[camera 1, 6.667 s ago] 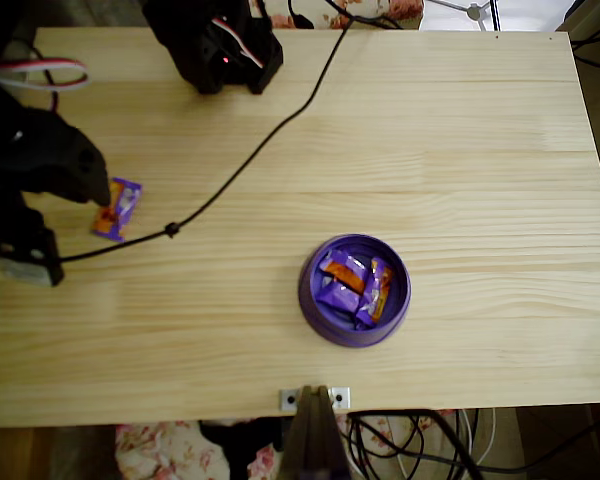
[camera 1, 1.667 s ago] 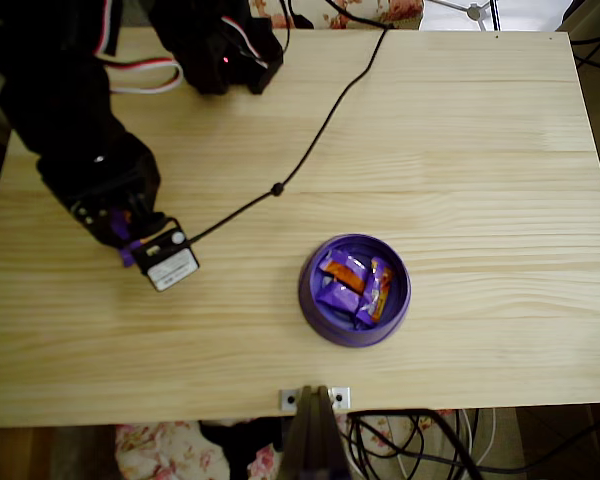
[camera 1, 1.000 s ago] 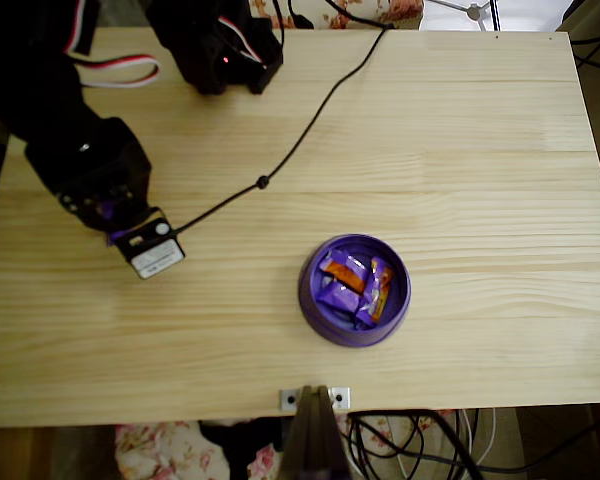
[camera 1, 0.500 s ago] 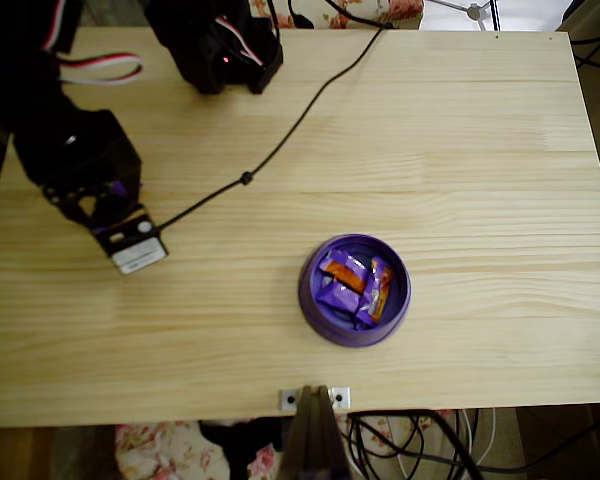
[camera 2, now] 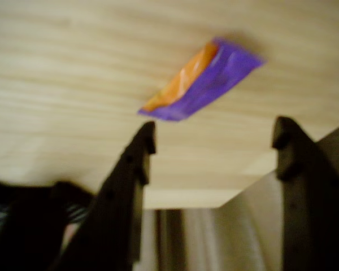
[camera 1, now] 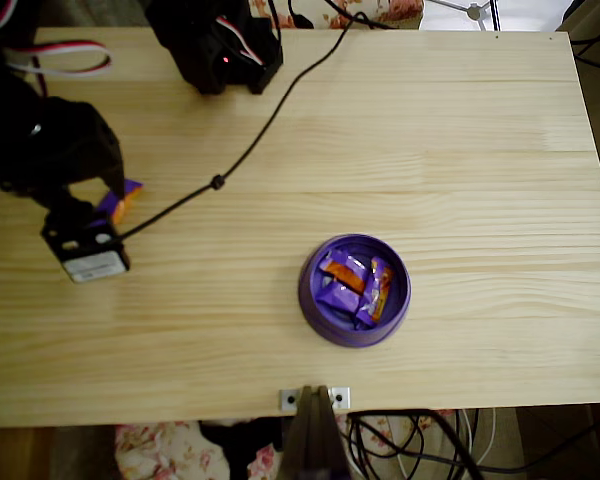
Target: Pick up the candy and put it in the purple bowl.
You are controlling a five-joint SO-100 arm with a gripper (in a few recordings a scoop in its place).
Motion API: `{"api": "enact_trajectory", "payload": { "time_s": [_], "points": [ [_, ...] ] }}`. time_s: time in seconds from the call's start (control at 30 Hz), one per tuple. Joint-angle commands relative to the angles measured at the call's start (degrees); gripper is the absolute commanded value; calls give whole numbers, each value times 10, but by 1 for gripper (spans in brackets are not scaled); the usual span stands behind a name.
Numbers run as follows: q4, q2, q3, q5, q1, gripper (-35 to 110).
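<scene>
Here's the gripper (camera 2: 209,141) in the wrist view, two dark fingers spread wide with nothing between them, and the candy (camera 2: 200,82) lying on the bare wood just beyond the tips. It sits ahead of the gap, a little nearer the picture-left finger than the right, and not yet inside the jaws. The long axis is the thing to watch: the wrapper runs on a diagonal across the line between the two fingers, orange end toward the picture-left fingertip, purple end angling away up and to the right. The picture is blurred, so whether the near corner touches that left finger I can't say; it looks just clear of it.

From the overhead view, the gripper (camera 1: 102,196) is at the far left of the table (camera 1: 380,120), and the candy (camera 1: 121,199) peeks out at the right side of the black wrist, mostly tucked under it. The purple bowl (camera 1: 354,290) is well apart from the tool, off to the right and toward the near edge in that view, already carrying several wrapped sweets of the same kind. A black cable (camera 1: 242,160) trails from the wrist across the wood to the table's far edge, passing close to the candy.

My read: the grasp is not made, and the coming move turns on pushing forward so the fingers straddle the wrapper across its narrow width, probably with a small turn of the wrist to square up to that diagonal
</scene>
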Motion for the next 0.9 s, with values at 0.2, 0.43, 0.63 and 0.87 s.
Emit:
{"api": "enact_trajectory", "payload": {
  "time_s": [0.2, 0.43, 0.63, 0.87],
  "points": [
    [54, -8, -62, 121, -2, 40],
    [67, -15, -76, 207, -7, 28],
    [90, -48, -112, 256, -9, 27],
    [91, -92, -138, 307, -4, 32]
  ]
}}
